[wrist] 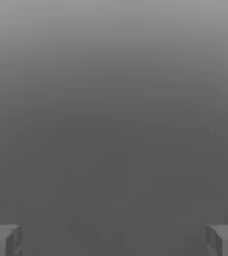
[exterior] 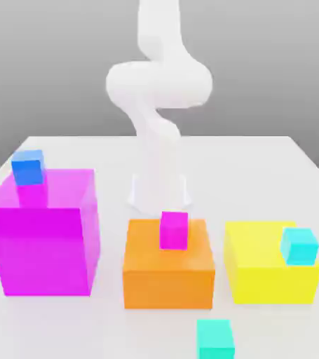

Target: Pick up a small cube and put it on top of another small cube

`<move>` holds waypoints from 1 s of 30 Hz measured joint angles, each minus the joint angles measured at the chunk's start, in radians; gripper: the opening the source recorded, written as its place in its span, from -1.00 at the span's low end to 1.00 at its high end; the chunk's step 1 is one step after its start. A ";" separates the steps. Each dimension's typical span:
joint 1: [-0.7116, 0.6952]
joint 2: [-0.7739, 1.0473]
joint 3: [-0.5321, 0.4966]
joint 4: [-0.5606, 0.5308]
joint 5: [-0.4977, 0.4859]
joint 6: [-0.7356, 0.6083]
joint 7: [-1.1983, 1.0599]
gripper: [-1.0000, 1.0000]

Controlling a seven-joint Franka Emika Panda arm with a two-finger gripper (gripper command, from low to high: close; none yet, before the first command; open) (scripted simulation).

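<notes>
The small teal cube (exterior: 214,338) lies on the white table (exterior: 85,147) at the front edge, just right of centre in the exterior view. The small magenta-pink cube (exterior: 174,230) stands on top of an orange block (exterior: 167,273) in the middle. The white arm (exterior: 158,77) rises from its base behind the orange block and leaves the picture at the top. In the hand view my gripper (wrist: 114,241) is open, its two grey fingertips (wrist: 3,240) far apart with nothing between them, facing plain grey background.
A large magenta block (exterior: 43,238) at the exterior view's left carries a small blue cube (exterior: 27,167). A yellow block (exterior: 267,277) at the right carries a small lighter cyan cube (exterior: 299,246). The three big blocks stand in a row with narrow gaps.
</notes>
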 joint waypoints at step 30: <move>0.044 1.088 0.106 -0.088 -0.120 0.441 0.253 0.00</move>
